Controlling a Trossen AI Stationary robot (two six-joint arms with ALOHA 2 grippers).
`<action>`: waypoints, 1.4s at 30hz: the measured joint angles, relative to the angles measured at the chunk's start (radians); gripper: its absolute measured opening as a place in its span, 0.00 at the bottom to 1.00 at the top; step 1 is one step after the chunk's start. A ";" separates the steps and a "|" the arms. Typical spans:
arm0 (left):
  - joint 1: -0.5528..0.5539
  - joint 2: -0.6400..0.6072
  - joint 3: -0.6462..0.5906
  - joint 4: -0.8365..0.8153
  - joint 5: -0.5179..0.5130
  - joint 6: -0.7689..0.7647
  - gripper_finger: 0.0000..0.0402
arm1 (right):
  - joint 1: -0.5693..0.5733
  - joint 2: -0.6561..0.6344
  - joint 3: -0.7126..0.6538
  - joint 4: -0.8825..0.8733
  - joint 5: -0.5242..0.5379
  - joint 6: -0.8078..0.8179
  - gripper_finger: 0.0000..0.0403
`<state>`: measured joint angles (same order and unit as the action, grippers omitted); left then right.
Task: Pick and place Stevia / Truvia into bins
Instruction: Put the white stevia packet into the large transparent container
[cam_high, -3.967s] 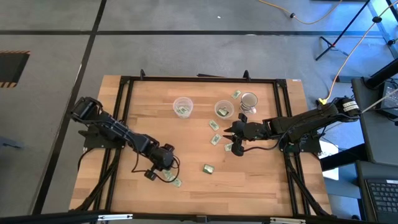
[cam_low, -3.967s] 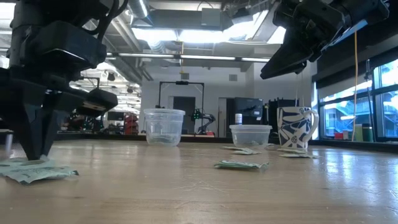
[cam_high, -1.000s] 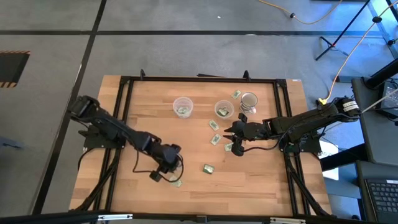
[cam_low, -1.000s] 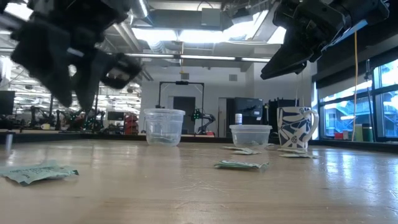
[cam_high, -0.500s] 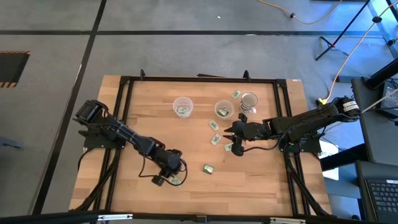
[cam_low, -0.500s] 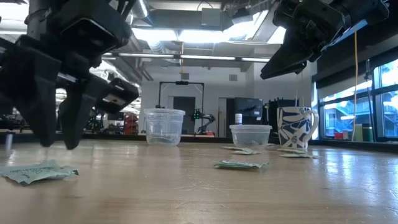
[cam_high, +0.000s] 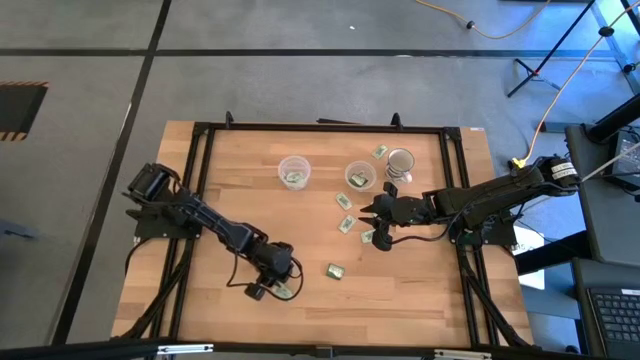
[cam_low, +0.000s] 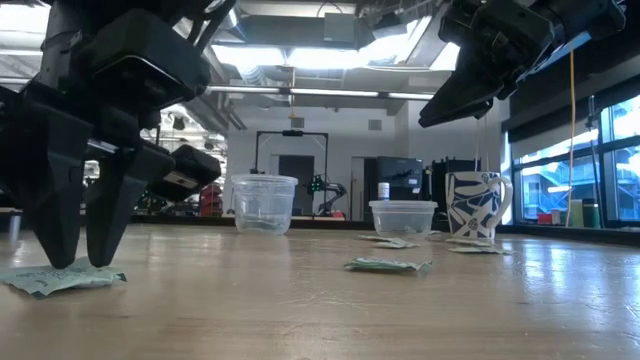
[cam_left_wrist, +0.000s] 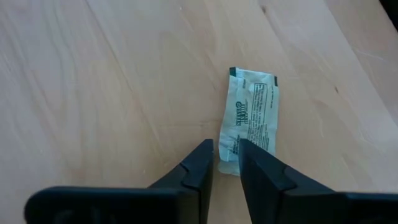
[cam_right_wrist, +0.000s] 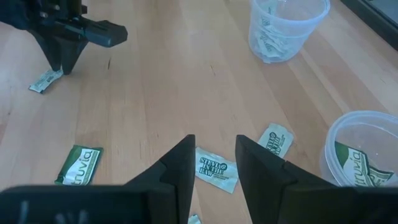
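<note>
Several green-and-white sachets lie flat on the wooden table. One sachet (cam_left_wrist: 252, 118) (cam_high: 286, 292) lies near the table's near edge. My left gripper (cam_left_wrist: 225, 152) (cam_low: 78, 262) points down at it, open by a narrow gap, with its tips at the sachet's end (cam_left_wrist: 229, 163). My right gripper (cam_right_wrist: 214, 152) (cam_high: 368, 215) is open and hovers above a loose sachet (cam_right_wrist: 217, 169) right of the table's middle. Two clear cups (cam_high: 293, 172) (cam_high: 360, 177) stand toward the far edge with sachets inside. My left gripper comes at the sachet from above, pointing down, its two fingers (cam_low: 100, 240) standing on either side of the sachet's end (cam_left_wrist: 229, 163) at table level. I cannot tell whether they touch the paper. The sachet lies flat on the table.
A patterned mug (cam_high: 400, 162) stands right of the cups. More sachets lie near it (cam_high: 380, 152) (cam_high: 392, 188), below the right cup (cam_high: 344, 201) (cam_high: 347, 225), and alone toward the near edge (cam_high: 334, 270). A black frame rail (cam_high: 320, 127) runs along the table's far edge.
My left gripper has moved toward the table's near edge and a little right. It has come down from a raised position until its tips stand at the sachet near the near edge. The sachet has not moved.
</note>
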<state>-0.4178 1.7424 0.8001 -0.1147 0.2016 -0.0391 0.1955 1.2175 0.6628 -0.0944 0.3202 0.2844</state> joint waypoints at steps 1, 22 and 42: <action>-0.001 0.002 0.000 0.000 0.000 0.000 0.17 | 0.000 0.000 0.000 0.000 0.000 0.000 0.29; -0.008 -0.086 -0.009 -0.095 0.014 0.002 0.00 | 0.000 0.000 0.000 0.003 0.000 0.000 0.29; 0.185 -0.460 -0.005 -0.158 -0.386 0.215 0.00 | 0.000 0.000 0.000 0.005 0.000 -0.004 0.29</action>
<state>-0.2330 1.2822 0.7952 -0.2725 -0.1847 0.1761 0.1956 1.2178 0.6628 -0.0898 0.3202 0.2802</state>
